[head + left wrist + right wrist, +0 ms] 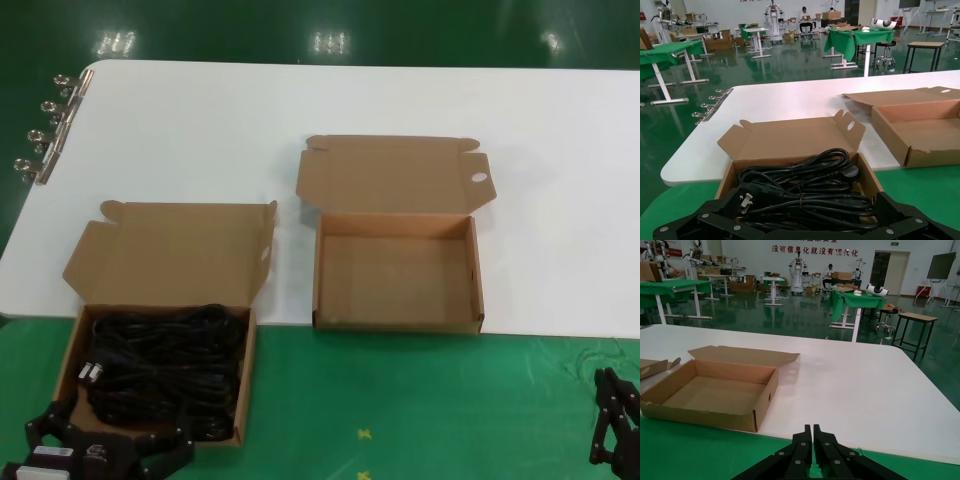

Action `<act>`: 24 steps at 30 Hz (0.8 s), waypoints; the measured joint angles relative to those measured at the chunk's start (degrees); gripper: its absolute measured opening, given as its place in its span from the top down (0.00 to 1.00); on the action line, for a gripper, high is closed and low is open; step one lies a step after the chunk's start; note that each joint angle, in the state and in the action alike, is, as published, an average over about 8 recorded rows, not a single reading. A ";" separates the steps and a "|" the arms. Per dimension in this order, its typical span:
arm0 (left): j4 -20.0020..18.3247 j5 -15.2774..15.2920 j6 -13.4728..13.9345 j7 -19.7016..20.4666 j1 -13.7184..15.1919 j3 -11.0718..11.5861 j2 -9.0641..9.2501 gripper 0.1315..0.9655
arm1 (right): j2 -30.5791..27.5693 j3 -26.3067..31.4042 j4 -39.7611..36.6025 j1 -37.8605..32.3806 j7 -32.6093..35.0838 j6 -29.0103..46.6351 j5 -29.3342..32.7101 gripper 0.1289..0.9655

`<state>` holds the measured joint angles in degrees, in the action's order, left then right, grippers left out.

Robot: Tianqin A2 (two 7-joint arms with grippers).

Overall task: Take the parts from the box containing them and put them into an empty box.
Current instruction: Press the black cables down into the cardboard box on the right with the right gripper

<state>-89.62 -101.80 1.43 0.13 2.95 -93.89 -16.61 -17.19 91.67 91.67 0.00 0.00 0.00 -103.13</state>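
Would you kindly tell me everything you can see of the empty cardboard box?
The empty box is a brown corrugated cardboard mailer, open, with nothing inside. Its hinged lid lies folded back flat on the white table, with a small oval hole in one corner flap. The box sits at the table's near edge beside the green mat, to the right of the box of black cables. Neither gripper touches it.

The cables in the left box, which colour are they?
The cables are black, with one plug showing silver prongs; the left wrist view shows this best.

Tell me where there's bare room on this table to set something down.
Bare: white tabletop beyond and right of the empty brown cardboard box, and green mat in front of it. Crowded: the left cardboard box, filled with black coiled power cables, left hand at its near edge.
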 joint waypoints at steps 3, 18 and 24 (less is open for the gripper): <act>0.00 0.00 0.00 0.00 0.00 0.00 0.00 0.00 | 0.00 0.00 0.00 0.00 0.00 0.00 0.00 0.94; -0.03 -0.03 -0.05 0.04 0.00 -0.08 -0.11 0.00 | 0.00 0.00 0.00 0.00 0.00 0.00 0.00 0.79; -0.77 -0.65 -0.94 0.55 0.16 -1.79 -2.64 0.00 | 0.00 0.00 0.00 0.00 0.00 0.00 0.00 0.63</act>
<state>-90.39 -102.45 0.48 0.68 3.12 -95.68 -19.25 -17.19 91.67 91.67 0.00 0.00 0.00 -103.13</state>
